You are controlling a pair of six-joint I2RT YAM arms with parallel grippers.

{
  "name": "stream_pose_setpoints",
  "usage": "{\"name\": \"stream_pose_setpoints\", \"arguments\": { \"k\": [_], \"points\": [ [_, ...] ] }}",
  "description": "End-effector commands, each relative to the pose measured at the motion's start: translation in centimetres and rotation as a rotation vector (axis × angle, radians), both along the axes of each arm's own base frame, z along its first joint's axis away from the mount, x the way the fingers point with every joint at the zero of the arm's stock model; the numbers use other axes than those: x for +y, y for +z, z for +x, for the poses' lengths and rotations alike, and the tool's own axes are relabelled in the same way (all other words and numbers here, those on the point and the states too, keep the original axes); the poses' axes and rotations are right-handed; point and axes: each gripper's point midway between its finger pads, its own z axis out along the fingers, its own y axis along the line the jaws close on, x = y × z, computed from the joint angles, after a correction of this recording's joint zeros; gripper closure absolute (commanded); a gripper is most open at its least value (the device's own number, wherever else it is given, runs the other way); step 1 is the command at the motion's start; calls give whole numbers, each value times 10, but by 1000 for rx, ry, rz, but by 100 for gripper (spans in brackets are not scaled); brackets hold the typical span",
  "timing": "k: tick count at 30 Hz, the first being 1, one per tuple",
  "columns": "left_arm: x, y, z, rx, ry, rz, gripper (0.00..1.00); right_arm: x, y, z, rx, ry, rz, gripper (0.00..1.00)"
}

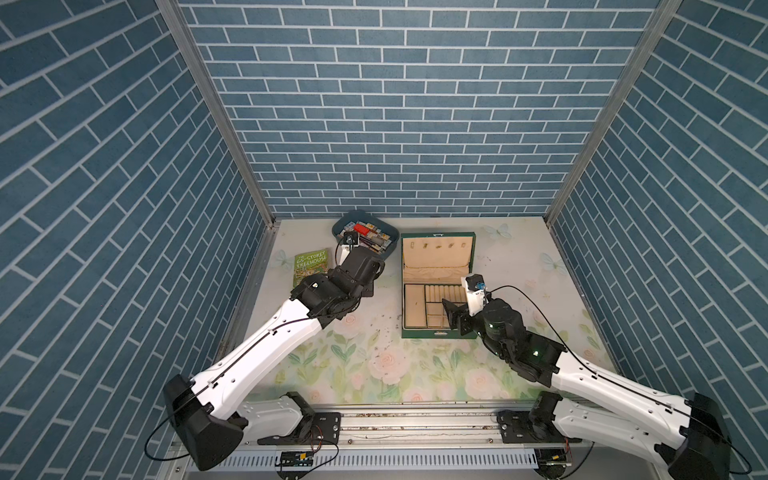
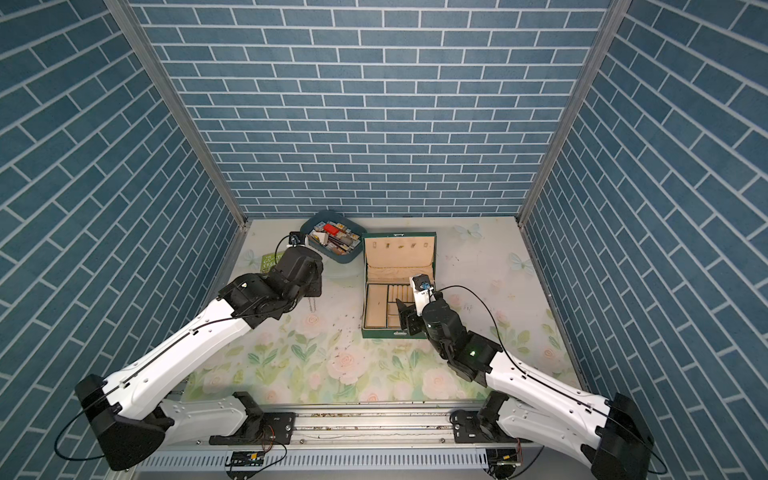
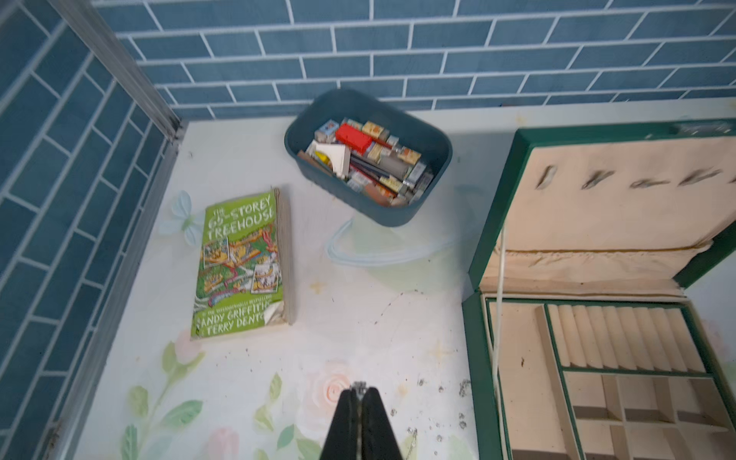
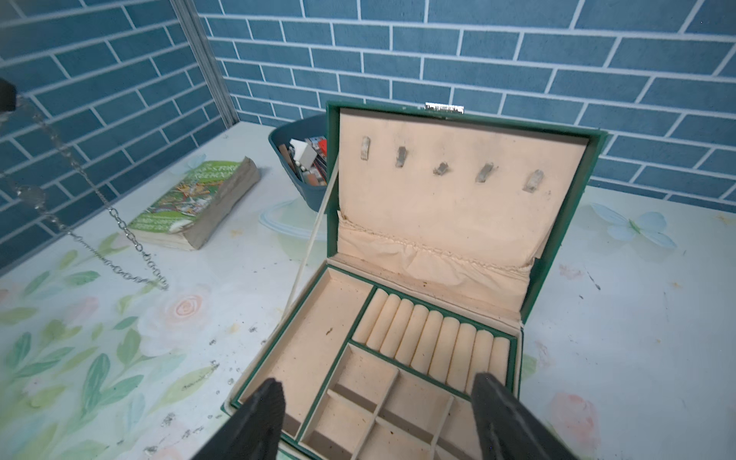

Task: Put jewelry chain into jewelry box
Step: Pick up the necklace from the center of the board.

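The left gripper (image 3: 359,398) is clamped on the chain (image 4: 91,187), which hangs at 9 o'clock of the open box (image 1: 436,259). The right gripper (image 4: 378,382), jaws apart, hangs above the box's front.

walls (image 1: 407,104): blue brick pattern | corner posts (image 1: 214,112): grey metal | tabletop (image 1: 519,270): pale floral print with butterflies

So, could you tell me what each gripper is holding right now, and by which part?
The left gripper is shut on the jewelry chain, pinching it at its top, with two strands hanging down. The right gripper is open and holds nothing.
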Motion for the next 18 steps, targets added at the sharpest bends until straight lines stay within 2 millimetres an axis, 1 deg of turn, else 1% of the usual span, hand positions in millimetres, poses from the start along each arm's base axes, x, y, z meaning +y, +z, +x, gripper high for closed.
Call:
{"name": "stream_pose_setpoints", "arguments": {
  "k": [1, 4, 8, 10, 14, 15, 18],
  "points": [
    [-4, 32, 6, -85, -87, 88, 100, 4, 22, -4, -84, 42, 68, 20],
    [-25, 56, 9, -143, -207, 101, 100, 4, 37, -9, -141, 65, 136, 18],
    [-51, 83, 7, -231, -345, 134, 100, 14, 50, -24, -241, 191, 167, 17],
    [-64, 99, 4, -288, -413, 141, 100, 20, 55, -34, -291, 259, 170, 17],
    [-90, 126, -6, -391, -545, 149, 100, 24, 68, -39, -360, 302, 192, 18],
    [-96, 132, -8, -413, -571, 160, 100, 26, 72, -41, -378, 317, 201, 18],
    [-111, 144, -16, -472, -653, 211, 100, 35, 75, -47, -408, 374, 213, 20]
  ]
}}
